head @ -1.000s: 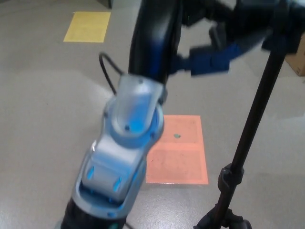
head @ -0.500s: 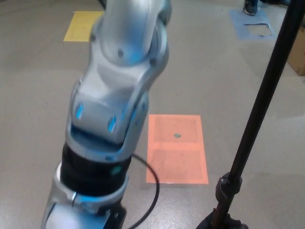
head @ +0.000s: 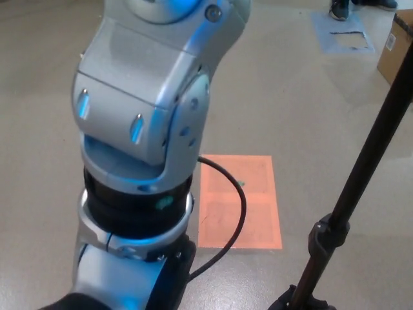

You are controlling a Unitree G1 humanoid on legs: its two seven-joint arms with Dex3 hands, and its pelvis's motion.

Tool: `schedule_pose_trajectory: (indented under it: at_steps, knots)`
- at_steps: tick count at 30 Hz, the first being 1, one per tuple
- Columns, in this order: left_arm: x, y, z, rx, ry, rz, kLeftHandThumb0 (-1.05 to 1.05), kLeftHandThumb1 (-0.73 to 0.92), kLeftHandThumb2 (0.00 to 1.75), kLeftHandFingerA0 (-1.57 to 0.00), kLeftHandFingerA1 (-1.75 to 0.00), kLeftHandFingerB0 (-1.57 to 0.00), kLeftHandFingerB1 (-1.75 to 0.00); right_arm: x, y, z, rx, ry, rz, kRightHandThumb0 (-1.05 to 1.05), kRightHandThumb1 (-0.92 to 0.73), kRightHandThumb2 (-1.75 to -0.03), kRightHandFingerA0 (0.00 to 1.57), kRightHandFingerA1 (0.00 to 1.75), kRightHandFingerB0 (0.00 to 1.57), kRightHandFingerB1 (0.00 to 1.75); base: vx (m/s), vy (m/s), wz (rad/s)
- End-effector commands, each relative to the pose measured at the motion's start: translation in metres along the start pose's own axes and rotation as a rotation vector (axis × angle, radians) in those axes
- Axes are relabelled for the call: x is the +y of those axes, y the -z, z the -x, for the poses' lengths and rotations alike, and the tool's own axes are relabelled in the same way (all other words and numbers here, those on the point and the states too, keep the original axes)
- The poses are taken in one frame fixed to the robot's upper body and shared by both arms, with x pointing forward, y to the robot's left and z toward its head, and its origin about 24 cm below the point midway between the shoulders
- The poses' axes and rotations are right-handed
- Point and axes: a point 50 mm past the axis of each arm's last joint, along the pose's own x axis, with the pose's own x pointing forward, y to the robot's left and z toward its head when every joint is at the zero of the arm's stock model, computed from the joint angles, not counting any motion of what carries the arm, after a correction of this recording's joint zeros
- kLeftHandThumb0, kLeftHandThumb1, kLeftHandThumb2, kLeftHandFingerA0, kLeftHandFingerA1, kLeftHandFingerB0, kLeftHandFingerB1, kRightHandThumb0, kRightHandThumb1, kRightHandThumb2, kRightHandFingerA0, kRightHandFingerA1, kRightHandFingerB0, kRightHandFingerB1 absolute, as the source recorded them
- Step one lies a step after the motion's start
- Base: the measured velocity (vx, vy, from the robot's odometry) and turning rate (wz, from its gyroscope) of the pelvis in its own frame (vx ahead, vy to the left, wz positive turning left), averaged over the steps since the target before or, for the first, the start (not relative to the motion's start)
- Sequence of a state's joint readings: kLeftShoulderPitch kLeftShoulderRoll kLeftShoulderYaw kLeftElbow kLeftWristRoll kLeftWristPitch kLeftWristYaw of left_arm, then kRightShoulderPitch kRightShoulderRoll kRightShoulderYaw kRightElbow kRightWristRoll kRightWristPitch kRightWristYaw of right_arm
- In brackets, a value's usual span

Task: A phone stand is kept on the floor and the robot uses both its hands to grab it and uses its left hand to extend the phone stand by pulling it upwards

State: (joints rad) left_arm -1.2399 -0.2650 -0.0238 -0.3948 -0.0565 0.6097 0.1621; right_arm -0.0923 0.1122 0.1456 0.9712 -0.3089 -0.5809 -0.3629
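Single head view, angled down at floor (head: 303, 116), left arm (head: 145, 129) very near lens

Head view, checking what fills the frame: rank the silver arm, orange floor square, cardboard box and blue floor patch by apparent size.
1. Silver arm, nearest the camera, so inflated.
2. Orange floor square, partly covered.
3. Blue floor patch and cardboard box: similar, box cropped, not ranked.
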Motion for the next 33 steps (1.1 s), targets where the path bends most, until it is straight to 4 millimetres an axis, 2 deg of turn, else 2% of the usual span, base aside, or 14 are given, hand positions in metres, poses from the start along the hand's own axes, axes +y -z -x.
schedule_pose_trajectory:
  at_steps: [1,3,4,8,14,15,16,18,21,22,24,28,29,33]
  knots:
    - [0.002,0.003,0.008,0.040,-0.002,0.022,-0.45,0.57,0.57,-0.82,-1.01,-0.77,-0.84,-0.006,0.001,0.000,-0.005,0.018,-0.011,-0.65,-0.56,-0.92,1.35,1.56,1.14,1.48,0.00,0.000,0.00]
    - [0.003,0.006,0.012,0.060,0.018,0.040,-0.49,0.55,0.56,-0.73,-0.83,-0.73,-0.61,-0.007,0.001,0.000,-0.009,0.020,-0.009,-0.65,-0.56,-0.92,1.34,1.56,1.14,1.48,0.00,0.000,0.00]
    - [0.006,0.013,0.024,0.097,0.061,-0.029,-0.63,0.55,0.57,-0.49,-0.54,-0.51,-0.40,-0.008,0.001,0.000,-0.013,0.022,-0.009,-0.58,-0.80,-0.64,1.12,1.75,0.87,1.75,0.00,0.000,0.00]
    - [0.013,0.031,0.050,0.190,0.081,-0.013,-0.71,0.61,0.60,-0.26,-0.48,-0.28,-0.33,-0.012,-0.001,0.000,-0.034,0.037,-0.005,-0.55,-0.75,-0.74,1.18,1.75,0.90,1.75,0.00,0.000,0.00]
    - [0.027,0.060,0.100,0.340,0.045,0.014,-0.81,0.67,0.62,-0.18,-0.42,-0.16,-0.28,-0.021,-0.005,0.001,-0.077,0.061,0.014,-0.56,-0.79,-0.64,1.11,1.75,0.89,1.75,0.00,0.000,0.00]
    - [0.030,0.066,0.115,0.380,0.032,0.004,-0.83,0.54,0.91,-0.14,-0.49,-0.09,-0.39,-0.022,-0.006,0.002,-0.084,0.057,0.014,-0.56,-0.79,-0.64,1.11,1.75,0.89,1.75,0.00,0.000,0.00]
    - [0.031,0.068,0.120,0.394,0.027,0.005,-0.82,0.69,0.62,-0.19,-0.40,-0.18,-0.27,-0.023,-0.007,0.002,-0.090,0.056,0.013,-0.56,-0.79,-0.64,1.10,1.75,0.89,1.75,0.00,0.000,0.00]
    - [0.035,0.077,0.149,0.465,0.017,-0.038,-0.83,0.72,0.63,-0.21,-0.36,-0.17,-0.27,-0.028,-0.013,0.000,-0.114,0.056,0.014,-0.62,-0.60,-0.96,1.33,1.53,1.17,1.48,0.00,0.000,0.00]
    - [0.036,0.085,0.176,0.531,-0.006,-0.047,-0.82,0.73,0.62,-0.22,-0.33,-0.15,-0.27,-0.031,-0.018,-0.001,-0.141,0.055,0.012,-0.62,-0.60,-0.95,1.33,1.54,1.17,1.48,0.00,0.000,0.00]
    - [0.038,0.089,0.194,0.584,-0.034,-0.048,-0.82,0.58,0.92,-0.15,-0.43,-0.09,-0.39,-0.031,-0.021,-0.001,-0.159,0.059,0.010,-0.61,-0.59,-0.94,1.32,1.53,1.15,1.47,0.00,0.000,0.00]
    - [0.038,0.095,0.214,0.636,-0.071,-0.028,-0.38,0.36,0.98,0.00,-0.49,0.00,-0.48,-0.033,-0.025,-0.002,-0.173,0.063,0.016,-0.62,-0.60,-0.96,1.30,1.52,1.13,1.46,0.00,0.000,0.00]
    - [0.037,0.101,0.244,0.715,-0.121,-0.004,-0.38,0.37,0.99,0.00,-0.49,0.00,-0.48,-0.036,-0.030,-0.001,-0.190,0.066,0.025,-0.53,-0.76,-0.73,1.16,1.75,0.86,1.75,0.00,0.000,0.00]
    - [0.039,0.103,0.257,0.736,-0.135,-0.049,-0.80,0.59,0.93,-0.11,-0.42,-0.05,-0.31,-0.038,-0.032,-0.002,-0.206,0.063,0.035,-0.63,-0.61,-0.96,1.29,1.52,1.12,1.46,0.00,0.000,0.00]
    - [0.043,0.105,0.280,0.755,-0.165,-0.102,-0.73,0.57,0.98,-0.10,-0.46,0.00,-0.30,-0.040,-0.035,-0.001,-0.223,0.054,0.039,-0.63,-0.61,-0.96,1.31,1.53,1.14,1.46,0.00,0.000,0.00]
